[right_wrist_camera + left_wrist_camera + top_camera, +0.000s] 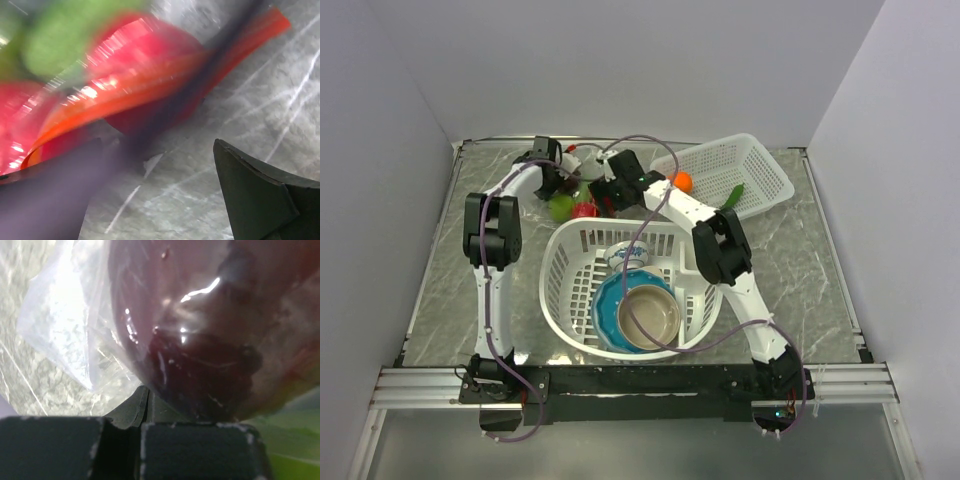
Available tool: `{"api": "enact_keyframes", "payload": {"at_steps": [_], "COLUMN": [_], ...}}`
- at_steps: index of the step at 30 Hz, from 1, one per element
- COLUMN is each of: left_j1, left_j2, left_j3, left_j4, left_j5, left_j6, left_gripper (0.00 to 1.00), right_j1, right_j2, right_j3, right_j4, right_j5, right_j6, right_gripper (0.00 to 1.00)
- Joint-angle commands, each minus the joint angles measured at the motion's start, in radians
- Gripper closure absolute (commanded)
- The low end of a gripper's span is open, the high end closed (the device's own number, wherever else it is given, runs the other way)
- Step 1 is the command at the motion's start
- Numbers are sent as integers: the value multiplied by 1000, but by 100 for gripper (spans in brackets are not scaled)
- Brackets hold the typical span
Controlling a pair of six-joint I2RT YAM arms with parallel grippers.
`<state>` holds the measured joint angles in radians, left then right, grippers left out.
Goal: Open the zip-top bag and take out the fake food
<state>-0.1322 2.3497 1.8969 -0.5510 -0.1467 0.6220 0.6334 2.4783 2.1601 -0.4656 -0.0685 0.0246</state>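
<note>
- The left jaws are pressed nearly together, and the clear film of the zip-top bag runs into their seam.
- The right jaws stand wide apart, holding nothing, beside the orange zip strip.
- The bag lies on the counter behind the white basket, with fake food showing through it.

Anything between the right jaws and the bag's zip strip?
A purple cable. The zip strip of the bag lies just ahead of the right gripper, jaws open; only the cable and table show between. View is blurred.
</note>
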Motion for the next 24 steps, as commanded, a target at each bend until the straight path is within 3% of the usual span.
{"api": "enact_keyframes", "payload": {"at_steps": [1, 14, 20, 24], "left_j1": [-75, -78, -78, -73], "left_j2": [36, 3, -6, -9], "left_j3": [-7, -38, -36, -51], "left_j4": [-99, -256, -245, -227], "left_j5": [165, 387, 374, 329], "left_j6": [22, 134, 122, 122], "left_gripper": [99, 99, 99, 99], "right_j1": [32, 32, 32, 29], "right_j2": [-10, 8, 47, 1], "right_j3": [60, 98, 156, 58], "right_j4": [56, 85, -10, 4], "right_j5": [7, -10, -19, -24], "right_j6": [-11, 5, 14, 35], "right_gripper": [0, 0, 4, 6]}}
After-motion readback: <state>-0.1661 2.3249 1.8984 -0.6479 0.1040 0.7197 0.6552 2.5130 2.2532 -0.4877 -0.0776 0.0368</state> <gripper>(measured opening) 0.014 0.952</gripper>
